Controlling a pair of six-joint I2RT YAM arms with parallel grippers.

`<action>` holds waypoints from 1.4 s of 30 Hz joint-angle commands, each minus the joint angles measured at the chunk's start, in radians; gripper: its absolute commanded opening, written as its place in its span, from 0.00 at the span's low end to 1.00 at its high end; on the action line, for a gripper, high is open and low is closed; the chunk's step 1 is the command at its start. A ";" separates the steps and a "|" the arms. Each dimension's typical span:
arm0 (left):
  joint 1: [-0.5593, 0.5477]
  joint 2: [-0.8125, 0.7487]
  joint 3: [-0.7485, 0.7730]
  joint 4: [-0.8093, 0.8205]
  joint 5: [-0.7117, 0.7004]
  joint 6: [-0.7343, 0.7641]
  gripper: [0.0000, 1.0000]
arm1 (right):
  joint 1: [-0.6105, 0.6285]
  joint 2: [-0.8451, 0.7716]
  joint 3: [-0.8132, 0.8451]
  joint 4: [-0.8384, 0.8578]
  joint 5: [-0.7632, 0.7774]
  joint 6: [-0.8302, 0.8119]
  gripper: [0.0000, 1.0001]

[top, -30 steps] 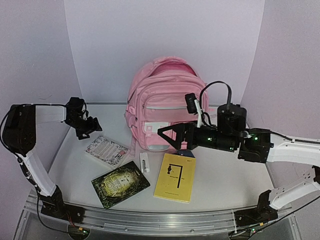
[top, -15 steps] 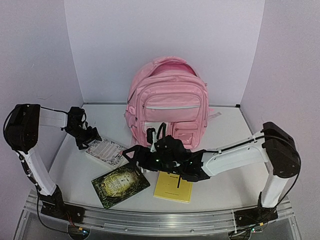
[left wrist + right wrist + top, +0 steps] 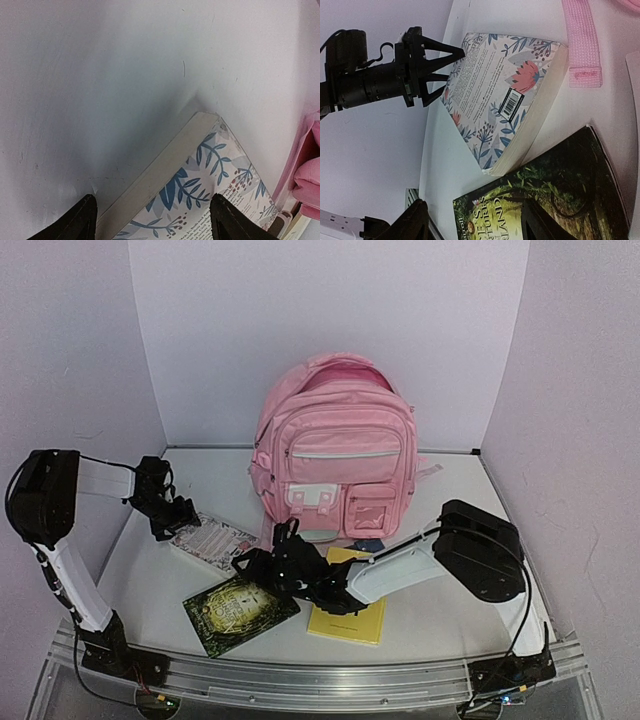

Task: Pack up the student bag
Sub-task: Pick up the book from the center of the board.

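Observation:
The pink student bag (image 3: 335,450) stands upright at the back middle, its top zip open. A floral book (image 3: 212,543) lies in front of it on the left, a dark green book (image 3: 240,608) nearer, and a yellow book (image 3: 350,618) to the right. My left gripper (image 3: 180,512) is open and low over the floral book's far corner (image 3: 210,190), which lies between its fingers. My right gripper (image 3: 250,565) is open and empty, reaching left over the dark green book (image 3: 545,195), beside the floral book (image 3: 505,95).
A pink strap (image 3: 582,45) of the bag lies on the table next to the floral book. The right arm (image 3: 400,565) stretches across the yellow book. White walls enclose the table on the left, back and right.
My right arm has swung from the right side across to the left and dropped low over the dark green book. My left gripper has dipped slightly toward the floral book's corner.

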 commanded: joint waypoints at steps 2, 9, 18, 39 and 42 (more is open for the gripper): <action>-0.007 -0.008 -0.024 -0.044 -0.030 0.011 0.76 | 0.000 0.097 0.162 -0.062 0.038 0.035 0.60; -0.034 0.015 -0.008 -0.063 -0.059 0.021 0.73 | -0.001 0.165 0.280 -0.226 0.122 0.041 0.59; -0.037 0.007 -0.031 -0.040 0.032 0.010 0.63 | -0.024 0.263 0.390 -0.262 0.065 0.038 0.53; -0.037 -0.127 -0.133 0.080 0.396 -0.049 0.56 | -0.038 0.330 0.456 -0.248 -0.018 0.025 0.47; -0.037 -0.095 -0.146 0.086 0.396 -0.047 0.55 | -0.042 0.327 0.449 -0.222 -0.028 0.030 0.36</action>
